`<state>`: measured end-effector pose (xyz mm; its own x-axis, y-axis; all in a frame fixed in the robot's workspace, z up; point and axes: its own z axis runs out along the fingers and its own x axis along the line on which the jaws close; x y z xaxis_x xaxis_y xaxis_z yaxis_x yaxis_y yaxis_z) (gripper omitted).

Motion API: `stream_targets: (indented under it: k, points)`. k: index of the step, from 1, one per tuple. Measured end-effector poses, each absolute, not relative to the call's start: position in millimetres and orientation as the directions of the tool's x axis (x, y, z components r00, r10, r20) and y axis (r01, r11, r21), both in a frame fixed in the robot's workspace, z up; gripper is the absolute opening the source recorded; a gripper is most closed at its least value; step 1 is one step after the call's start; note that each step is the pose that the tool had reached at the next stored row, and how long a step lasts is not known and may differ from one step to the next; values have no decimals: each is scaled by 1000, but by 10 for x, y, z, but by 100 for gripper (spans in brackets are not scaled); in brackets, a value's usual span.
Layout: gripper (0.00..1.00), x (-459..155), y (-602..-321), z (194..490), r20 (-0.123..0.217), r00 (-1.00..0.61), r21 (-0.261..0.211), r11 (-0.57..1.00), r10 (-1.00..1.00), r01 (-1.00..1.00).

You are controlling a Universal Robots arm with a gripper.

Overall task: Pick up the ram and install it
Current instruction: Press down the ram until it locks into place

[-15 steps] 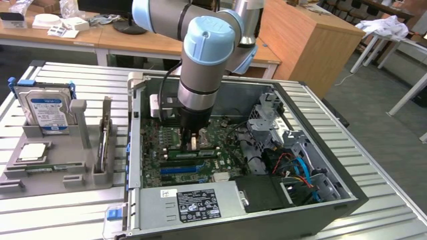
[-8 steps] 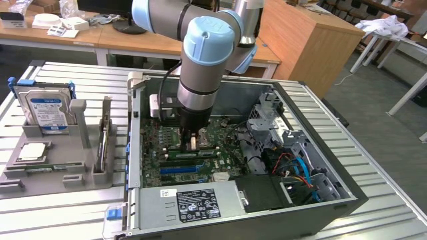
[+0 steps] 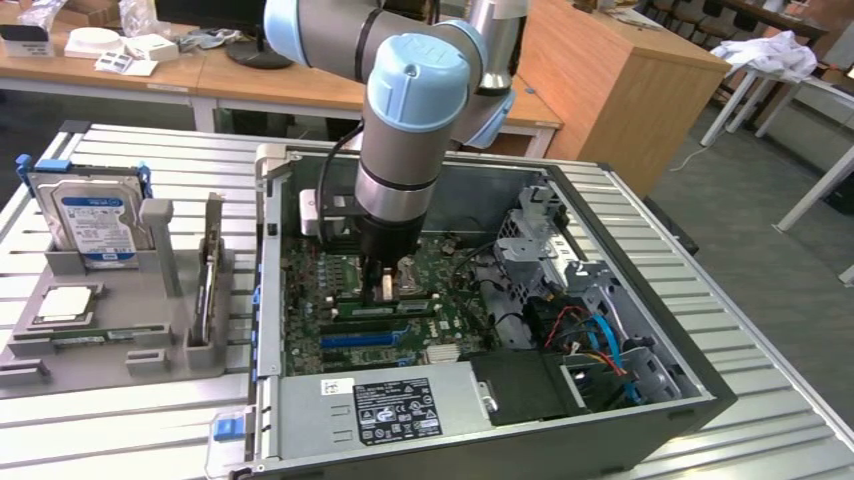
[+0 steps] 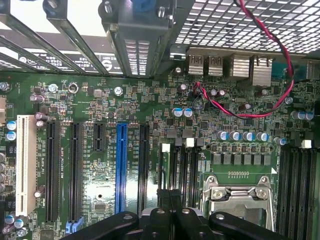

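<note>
The ram (image 3: 387, 307) is a long thin green stick lying level across the motherboard (image 3: 320, 290) inside the open computer case (image 3: 667, 400), in line with the memory slots (image 4: 186, 167). My gripper (image 3: 382, 292) hangs straight down over the stick's middle, fingertips at its top edge. In the wrist view the black fingers (image 4: 160, 222) of the gripper (image 4: 172, 220) stand pressed together over the slots beside the metal CPU socket (image 4: 240, 195). They do not pinch the stick; whether they touch it is hidden.
A grey tray (image 3: 120, 350) on the exterior view's left holds a silver hard drive (image 3: 94, 220) with a blue label and a square chip (image 3: 67, 303). The power supply (image 3: 387, 405), the drive cage (image 3: 541, 240) and coloured cables (image 3: 594, 335) crowd the case. A blue slot (image 4: 121, 165) runs beside black ones.
</note>
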<state>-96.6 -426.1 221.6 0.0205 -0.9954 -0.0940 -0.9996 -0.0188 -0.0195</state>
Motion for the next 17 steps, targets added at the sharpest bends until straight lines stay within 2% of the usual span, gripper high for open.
stream_targets:
  k: [5, 17]
  points:
    - [11, -964, -4259, 2245, -96, 21, -21, -19, -995, -1000]
    - [11, -966, -4261, 2698, -94, 21, -20, -19, -995, -1000]
